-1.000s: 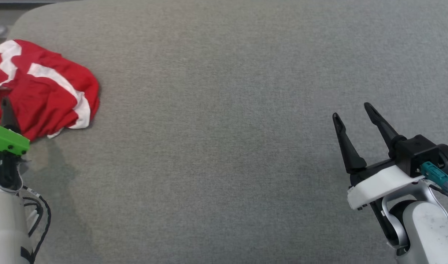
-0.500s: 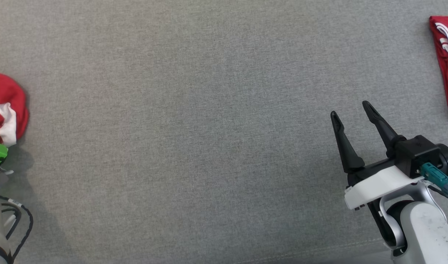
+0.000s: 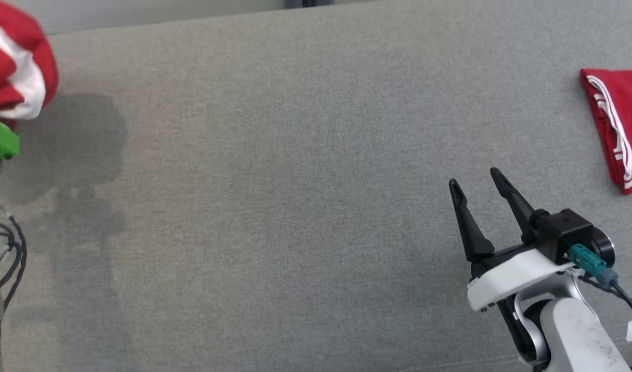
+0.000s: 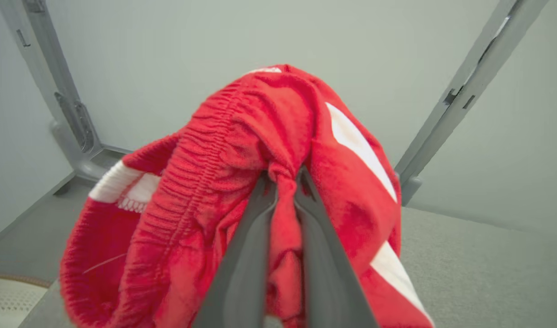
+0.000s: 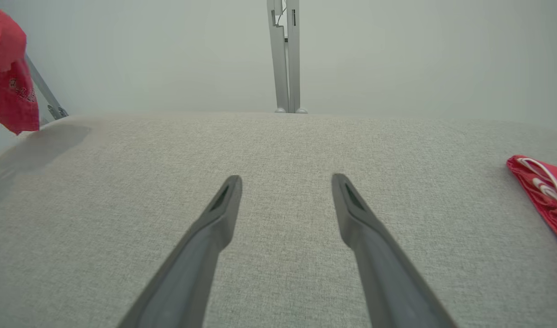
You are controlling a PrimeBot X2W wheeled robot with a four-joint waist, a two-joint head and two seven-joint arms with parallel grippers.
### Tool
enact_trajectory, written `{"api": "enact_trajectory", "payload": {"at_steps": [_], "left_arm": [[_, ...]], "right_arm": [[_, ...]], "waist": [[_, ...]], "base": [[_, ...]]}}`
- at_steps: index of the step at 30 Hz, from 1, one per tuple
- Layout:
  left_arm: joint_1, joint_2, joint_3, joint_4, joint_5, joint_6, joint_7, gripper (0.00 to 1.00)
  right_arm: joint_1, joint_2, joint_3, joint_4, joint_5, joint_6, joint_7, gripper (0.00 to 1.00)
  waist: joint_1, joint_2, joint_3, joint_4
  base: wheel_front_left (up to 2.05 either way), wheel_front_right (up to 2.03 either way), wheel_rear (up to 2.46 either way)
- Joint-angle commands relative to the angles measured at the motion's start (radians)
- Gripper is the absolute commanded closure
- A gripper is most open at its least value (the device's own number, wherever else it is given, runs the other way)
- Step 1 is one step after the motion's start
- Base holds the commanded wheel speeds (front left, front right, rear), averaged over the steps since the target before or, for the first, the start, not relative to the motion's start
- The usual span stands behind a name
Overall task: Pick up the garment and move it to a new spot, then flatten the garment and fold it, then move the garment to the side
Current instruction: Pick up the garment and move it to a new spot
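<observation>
grey fabric table (image 3: 295, 206), pale wall behind | garment (image 4: 242, 150): red-and-white shorts, bunched, hanging above table's far-left corner | judged light, limp, will sag; elastic waistband looks the surest hold | left gripper (image 4: 285, 180): pinched on a fold of it | right gripper (image 3: 473, 178): spread wide, empty, over table's near right

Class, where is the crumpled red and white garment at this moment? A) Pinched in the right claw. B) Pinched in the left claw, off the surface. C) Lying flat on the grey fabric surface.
B: the left claw is shut on the crumpled red and white garment, which casts a shadow on the grey fabric surface; the right claw is open and empty.
</observation>
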Motion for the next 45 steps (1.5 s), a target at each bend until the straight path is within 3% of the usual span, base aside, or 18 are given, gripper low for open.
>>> {"api": "enact_trajectory", "payload": {"at_steps": [1,8,17,25,31,32,33,39,45], "left_arm": [[-0.001,0.014,-0.031,-0.061,-0.015,-0.003,0.014,1.00],[0.033,-0.007,-0.178,-0.385,-0.048,-0.003,0.125,1.00],[0.086,-0.136,-0.339,-0.596,-0.055,0.002,0.187,1.00],[0.194,-0.227,-0.430,-0.537,-0.059,0.006,0.137,1.00],[0.281,-0.262,-0.460,-0.347,-0.063,0.010,0.072,1.00],[0.285,-0.261,-0.473,-0.312,-0.044,0.009,0.053,0.69],[0.293,-0.265,-0.482,-0.282,-0.041,0.008,0.043,0.00],[0.300,-0.280,-0.530,-0.152,-0.021,0.001,-0.033,0.00],[0.330,-0.280,-0.522,-0.200,-0.030,-0.002,-0.176,0.00]], "right_arm": [[0.019,0.002,-0.005,0.015,0.005,-0.002,-0.011,0.00],[0.045,0.024,-0.017,0.051,0.008,-0.002,-0.034,0.00],[0.030,0.033,0.003,0.061,0.007,-0.002,-0.034,0.00],[0.019,0.040,0.016,0.074,0.018,-0.002,-0.046,0.00],[0.014,0.049,0.011,0.087,0.024,-0.002,-0.062,0.00],[0.010,0.051,0.012,0.088,0.026,-0.002,-0.064,0.00],[0.007,0.052,0.012,0.088,0.027,-0.002,-0.068,0.00],[0.007,0.052,-0.009,0.094,0.018,-0.002,-0.075,0.00],[0.028,0.040,-0.035,0.087,0.012,-0.002,-0.068,0.00]], "waist": [[-0.0001,0.0000,-0.102,0.057],[-0.0001,0.0000,-0.173,0.039],[-0.0001,0.0000,-0.177,-0.123],[-0.0001,0.0000,-0.143,-0.304],[-0.0001,0.0000,-0.114,-0.381],[-0.0001,0.0000,-0.109,-0.389],[-0.0001,0.0000,-0.105,-0.392],[-0.0001,0.0000,-0.106,-0.352],[-0.0001,0.0000,-0.136,-0.248]], "base": [[0.00,0.00,0.00],[0.00,0.00,0.00],[0.00,0.00,0.00],[0.00,0.00,0.00],[0.00,0.00,0.00],[0.00,0.00,0.00],[0.00,0.00,0.00],[0.00,0.00,0.00],[0.00,0.00,0.00]]}}
